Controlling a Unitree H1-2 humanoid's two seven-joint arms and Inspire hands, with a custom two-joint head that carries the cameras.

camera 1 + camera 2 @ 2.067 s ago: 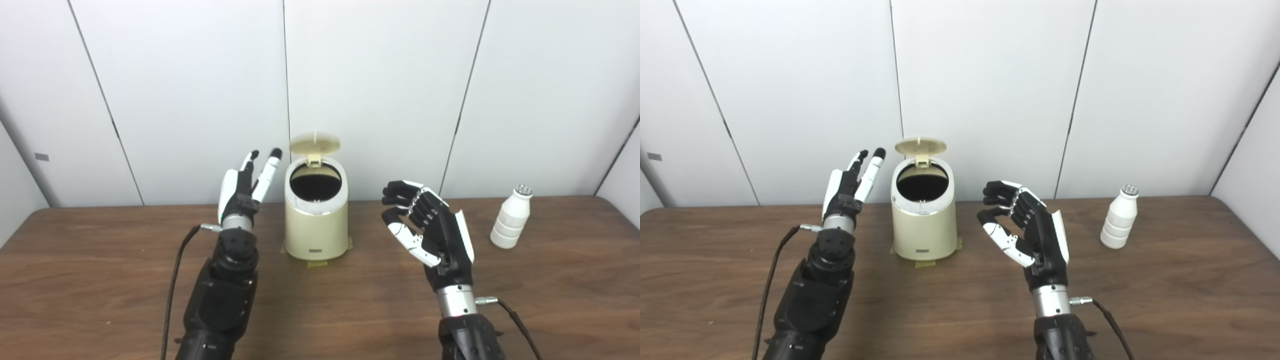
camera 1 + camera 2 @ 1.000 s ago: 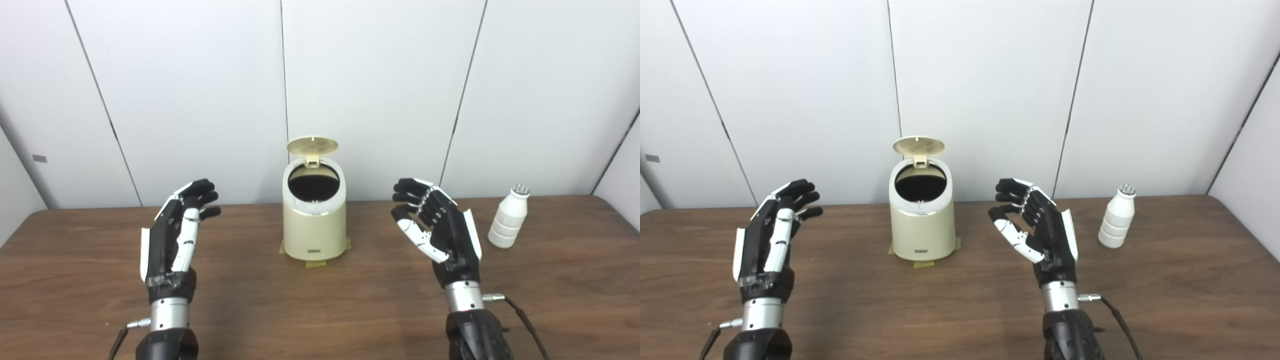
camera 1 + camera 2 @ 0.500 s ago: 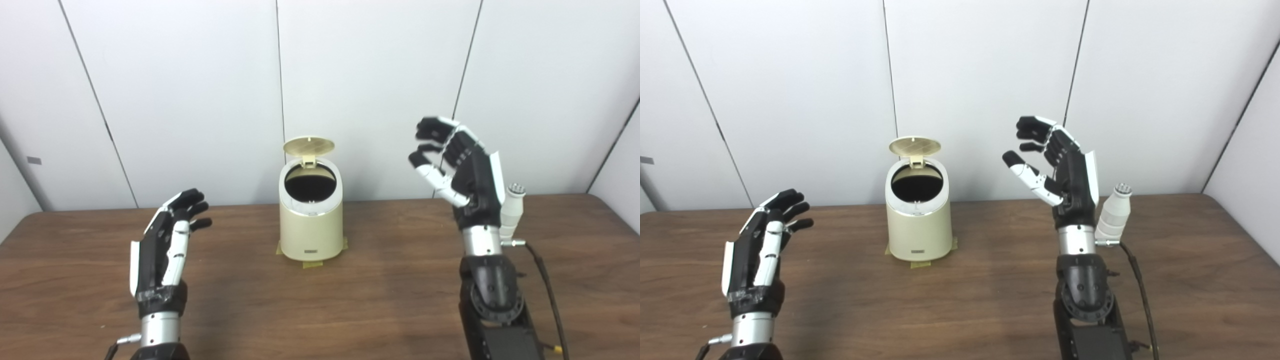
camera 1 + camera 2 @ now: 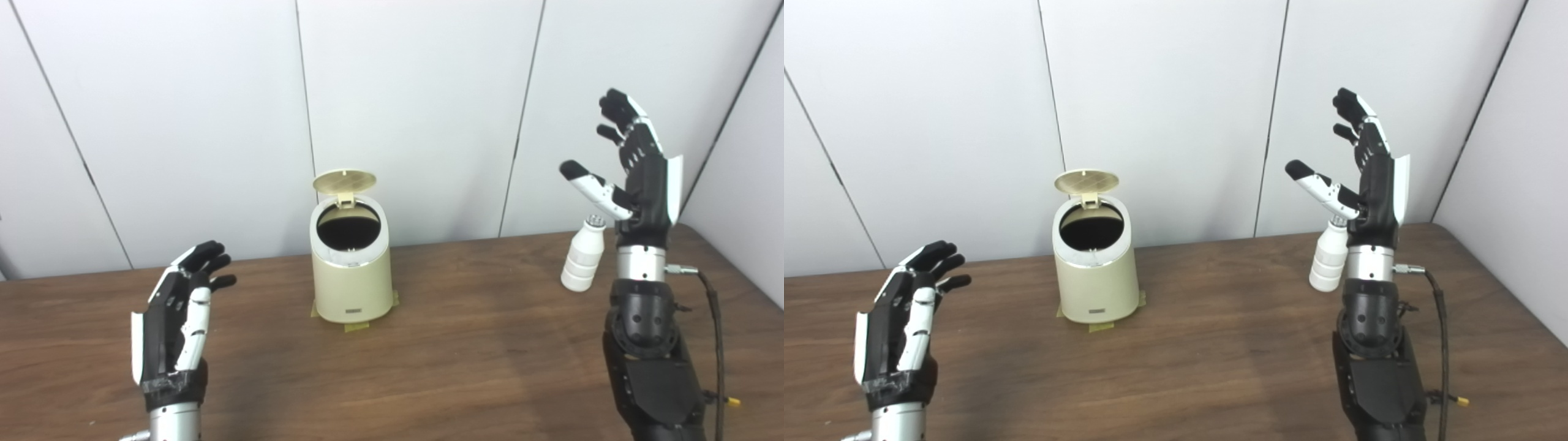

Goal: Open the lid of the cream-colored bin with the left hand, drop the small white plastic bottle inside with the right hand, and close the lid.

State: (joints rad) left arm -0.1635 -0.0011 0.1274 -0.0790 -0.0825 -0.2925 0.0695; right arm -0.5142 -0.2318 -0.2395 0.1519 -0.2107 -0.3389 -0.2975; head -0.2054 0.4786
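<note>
The cream-colored bin (image 4: 352, 275) stands at the back middle of the table, its round lid (image 4: 343, 182) tipped up and the dark inside showing. A small white plastic bottle (image 4: 583, 256) stands upright at the back right. My right hand (image 4: 637, 168) is raised high above the table, just right of the bottle, open with fingers spread and nothing in it. In the right eye view that hand (image 4: 1369, 168) overlaps the bottle (image 4: 1328, 259). My left hand (image 4: 177, 315) hovers at the front left, open and empty, well away from the bin.
The brown wooden table (image 4: 465, 361) runs across the view, with its right edge near my right arm. White wall panels (image 4: 410, 104) close off the back. Yellow tape (image 4: 356, 326) shows under the bin's base. A cable (image 4: 713, 331) hangs from the right wrist.
The left hand left the bin's side and rose to the front left. The right hand rose and swung right to beside the bottle, fingers spreading. The camera has turned to the right.
</note>
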